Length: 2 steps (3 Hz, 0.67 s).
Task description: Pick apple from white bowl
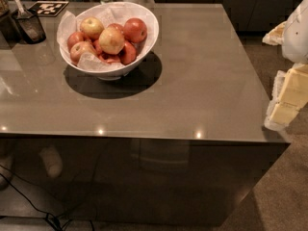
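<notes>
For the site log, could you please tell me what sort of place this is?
Probably an office kitchenette or test area: a glossy grey counter holds a white bowl of apples and a fiducial marker, on carpet. The gripper hangs off the counter's right edge.

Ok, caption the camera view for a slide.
Gripper hangs right of the table, apart from the apple in the white bowl.

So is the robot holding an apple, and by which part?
No, nothing is held. The gripper hangs past the table's right side, far from the white bowl, and the apple sits on the pile inside.
</notes>
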Each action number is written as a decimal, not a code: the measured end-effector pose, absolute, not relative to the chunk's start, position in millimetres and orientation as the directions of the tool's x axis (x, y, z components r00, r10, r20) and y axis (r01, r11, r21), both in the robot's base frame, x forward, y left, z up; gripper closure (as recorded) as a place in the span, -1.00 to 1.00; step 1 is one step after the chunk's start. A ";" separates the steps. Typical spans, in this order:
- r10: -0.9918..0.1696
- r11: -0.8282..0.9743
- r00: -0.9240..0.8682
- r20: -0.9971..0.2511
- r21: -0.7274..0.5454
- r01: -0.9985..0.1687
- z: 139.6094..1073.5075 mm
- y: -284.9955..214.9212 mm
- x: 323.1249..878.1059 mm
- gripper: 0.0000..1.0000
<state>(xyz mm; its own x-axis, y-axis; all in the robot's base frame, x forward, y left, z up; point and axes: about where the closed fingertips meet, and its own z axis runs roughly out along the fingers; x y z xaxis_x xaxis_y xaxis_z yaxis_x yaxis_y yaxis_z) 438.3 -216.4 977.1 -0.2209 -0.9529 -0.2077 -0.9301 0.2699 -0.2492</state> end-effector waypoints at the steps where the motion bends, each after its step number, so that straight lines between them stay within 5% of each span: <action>1: -0.953 0.270 -0.221 -0.208 -0.249 -0.930 977.3 -216.3 438.3 -1.00; 2: -0.968 0.208 -0.156 -0.196 -0.280 -0.937 1006.4 -202.5 452.9 -1.00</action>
<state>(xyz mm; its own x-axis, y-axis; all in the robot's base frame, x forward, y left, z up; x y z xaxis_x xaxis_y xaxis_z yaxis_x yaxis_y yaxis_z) 452.9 -202.5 1006.4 -0.1558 -0.9681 -0.1963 -0.9374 0.2076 -0.2796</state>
